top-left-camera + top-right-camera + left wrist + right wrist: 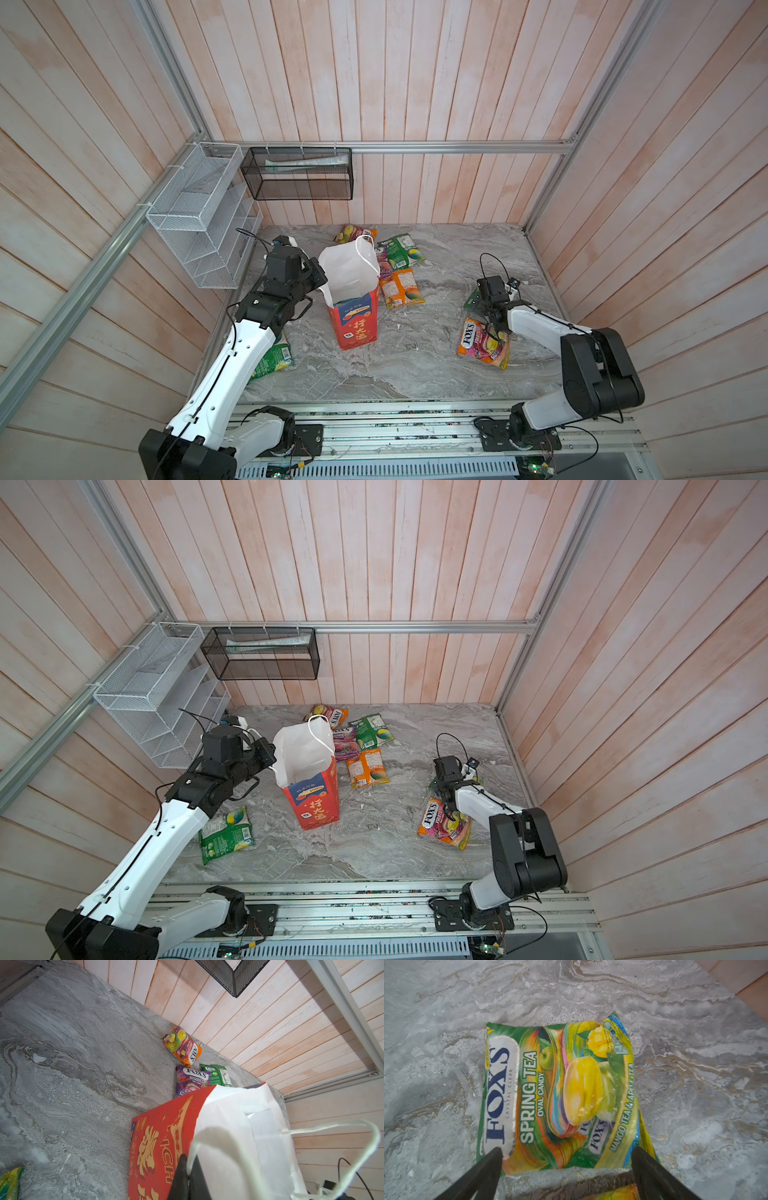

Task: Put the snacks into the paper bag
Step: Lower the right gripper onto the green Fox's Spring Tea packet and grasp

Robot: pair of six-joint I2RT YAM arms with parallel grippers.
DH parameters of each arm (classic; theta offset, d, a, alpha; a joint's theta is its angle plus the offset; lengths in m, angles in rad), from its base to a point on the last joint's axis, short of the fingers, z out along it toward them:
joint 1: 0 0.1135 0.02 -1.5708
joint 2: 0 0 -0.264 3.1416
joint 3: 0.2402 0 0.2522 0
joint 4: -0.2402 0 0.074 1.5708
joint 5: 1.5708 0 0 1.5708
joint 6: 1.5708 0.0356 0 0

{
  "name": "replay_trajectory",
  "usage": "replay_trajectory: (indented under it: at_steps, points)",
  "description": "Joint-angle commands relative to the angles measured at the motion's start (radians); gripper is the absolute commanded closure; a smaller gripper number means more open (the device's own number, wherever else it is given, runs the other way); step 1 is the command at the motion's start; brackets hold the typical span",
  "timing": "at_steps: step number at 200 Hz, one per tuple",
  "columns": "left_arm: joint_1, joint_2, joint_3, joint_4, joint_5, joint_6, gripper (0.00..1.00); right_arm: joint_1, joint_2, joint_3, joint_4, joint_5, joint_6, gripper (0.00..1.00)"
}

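1. A grey, stone-look table top (415, 374) carries everything.
2. A tall red paper bag (356, 332) stands upright on it.
3. A bunch of shiny candy packets (401, 286) lies just behind the bag.
4. A green packet (226, 833) lies front left.
5. An orange packet (478, 347) and a green tea packet (556, 1095) lie on the right.

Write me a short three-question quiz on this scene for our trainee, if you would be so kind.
1. True or false: the paper bag lies flat on the table.
2. Which flavour is printed on the packet that the open right claw straddles? A) Berries B) Spring Tea C) Mint
3. Fill in: the left claw is shut on the bag's ____.
Key: 1 false, it stands upright; 2 B; 3 rim.
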Motion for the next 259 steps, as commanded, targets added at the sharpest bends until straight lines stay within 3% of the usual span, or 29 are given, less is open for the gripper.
replay_trajectory:
  at_steps: [1,29,57,133,149,178,240,259]
  points:
    - [0.003,-0.005,-0.027,0.014,0.026,0.001,1.0,-0.013,0.0,0.0,0.035,-0.044,-0.026,0.02]
    - [0.003,-0.003,-0.041,0.02,0.025,0.001,1.0,-0.055,-0.014,-0.027,0.089,-0.125,-0.039,0.04]
    - [0.003,-0.017,-0.043,0.022,0.033,0.003,1.0,-0.074,-0.034,-0.055,0.131,-0.127,-0.053,0.04]
    - [0.003,-0.034,-0.058,0.026,0.042,0.005,1.0,-0.127,0.133,0.031,0.04,-0.196,-0.04,0.08]
    - [0.001,-0.038,-0.06,0.026,0.038,0.005,1.0,-0.135,0.149,0.031,0.048,-0.217,-0.043,0.15]
    - [0.003,-0.044,-0.061,0.027,0.04,0.007,1.0,-0.139,0.14,0.015,0.083,-0.268,-0.063,0.39]
    - [0.002,-0.05,-0.063,0.026,0.04,0.007,1.0,-0.139,0.102,0.008,0.09,-0.296,-0.078,0.99]
    - [0.002,-0.052,-0.064,0.029,0.045,0.007,1.0,-0.139,0.074,0.002,0.094,-0.308,-0.086,1.0]
